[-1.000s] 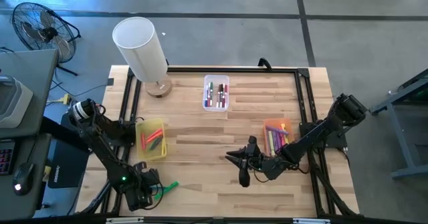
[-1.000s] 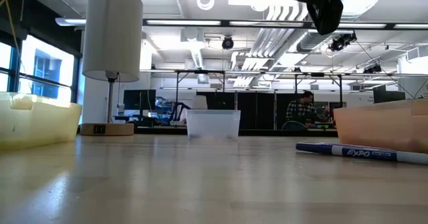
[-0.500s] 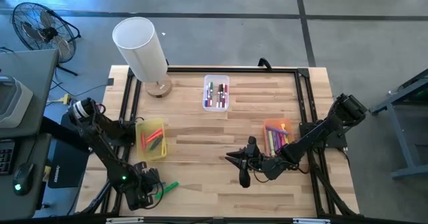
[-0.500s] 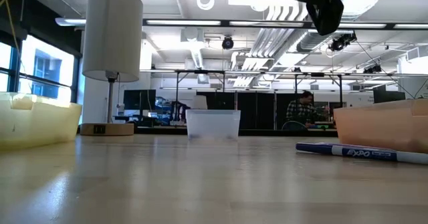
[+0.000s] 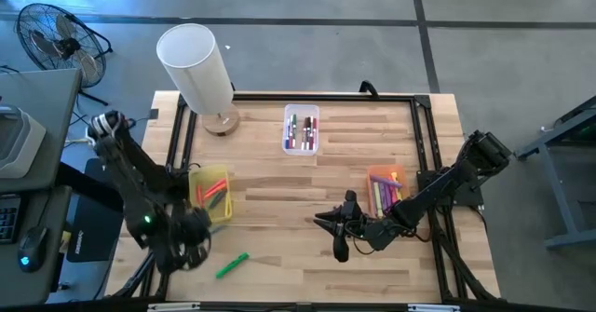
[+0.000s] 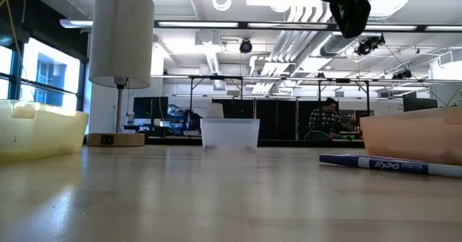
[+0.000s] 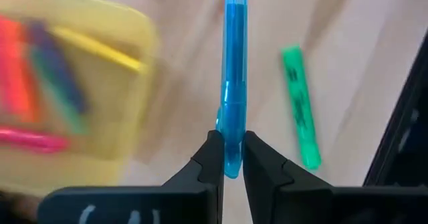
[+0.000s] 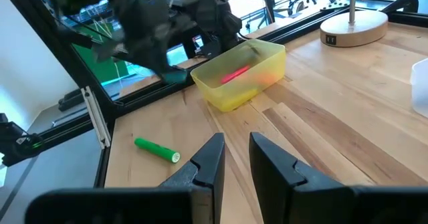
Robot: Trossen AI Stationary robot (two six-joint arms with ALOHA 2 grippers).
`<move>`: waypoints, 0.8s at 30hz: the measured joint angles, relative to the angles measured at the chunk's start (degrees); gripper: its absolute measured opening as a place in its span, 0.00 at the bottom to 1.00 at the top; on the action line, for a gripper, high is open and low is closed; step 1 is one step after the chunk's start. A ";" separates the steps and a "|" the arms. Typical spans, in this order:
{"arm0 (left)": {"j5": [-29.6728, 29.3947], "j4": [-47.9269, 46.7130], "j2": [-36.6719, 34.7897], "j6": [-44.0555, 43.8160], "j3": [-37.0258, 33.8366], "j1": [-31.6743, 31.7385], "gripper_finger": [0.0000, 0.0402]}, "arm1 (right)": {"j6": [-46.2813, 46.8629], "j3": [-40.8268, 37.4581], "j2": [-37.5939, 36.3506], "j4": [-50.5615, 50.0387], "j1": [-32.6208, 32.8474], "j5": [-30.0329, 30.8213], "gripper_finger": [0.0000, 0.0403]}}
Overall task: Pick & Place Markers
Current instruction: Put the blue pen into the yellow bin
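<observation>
Blue marker sits pinched in the left claw, lifted beside the yellow bin. A green marker lies on the bench. Right claw hovers, fingers slightly apart, empty.

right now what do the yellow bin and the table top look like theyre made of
Yellow bin: looks like thin translucent plastic, since a pink marker shows through its wall, with a smooth finish. Table top: looks like pale wood planks, with visible grain and seams between the boards, and a slight sheen in the low view.
</observation>
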 joint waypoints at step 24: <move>10.97 -6.77 -16.28 5.58 -15.54 21.46 0.18 | -0.07 0.00 0.00 -0.41 -0.02 -0.18 0.15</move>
